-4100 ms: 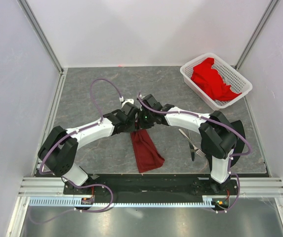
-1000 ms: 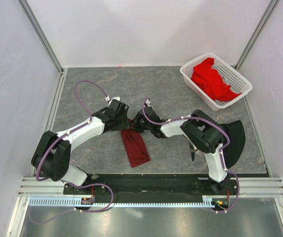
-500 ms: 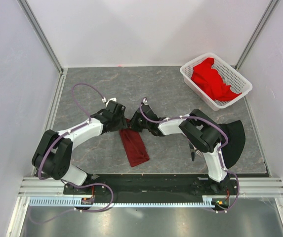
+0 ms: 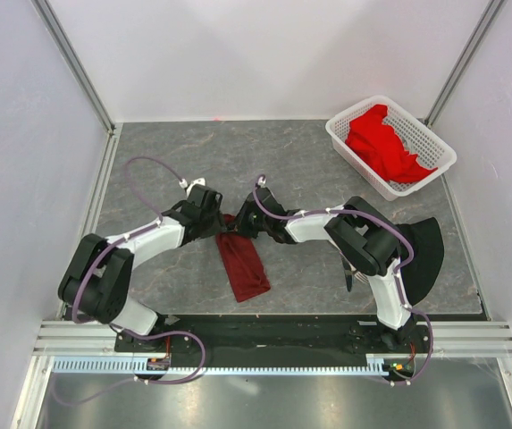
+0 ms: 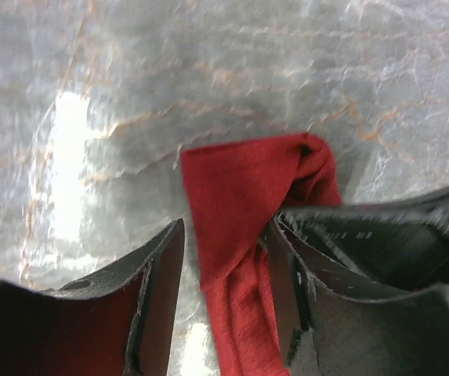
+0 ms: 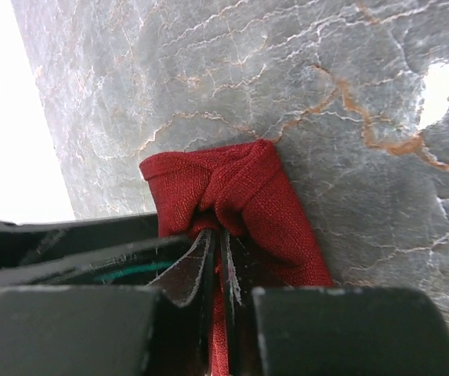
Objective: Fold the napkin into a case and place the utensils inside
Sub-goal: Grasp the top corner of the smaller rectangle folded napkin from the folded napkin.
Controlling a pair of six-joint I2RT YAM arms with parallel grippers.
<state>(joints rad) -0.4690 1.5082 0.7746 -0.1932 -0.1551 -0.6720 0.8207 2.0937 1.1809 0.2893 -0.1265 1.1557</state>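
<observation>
1. Progress check: we have the dark maroon-red cloth napkin (image 4: 243, 266) folded into a long narrow strip. It lies flat on the grey marbled surface (image 4: 175, 152), between the two arms and angled toward the near edge. To us that looks like most of the case shape, though its far end is bunched up rather than crisp.
2. The right tool (image 6: 216, 239) is down at that bunched end. Its jaws are nearly together, and a thin bit of napkin is pinched between them.
3. The left tool (image 5: 226, 227) stands wide. It straddles the same end of the strip, one finger on each side, and grips nothing.
4. What's left, as we judge it: tidy that end, then load the slim silver metal fork and knife (image 4: 348, 275). They sit well apart from the napkin, over by the right arm and mostly hidden under it.
5. Brands or writing: we can't read any in the three views.
</observation>
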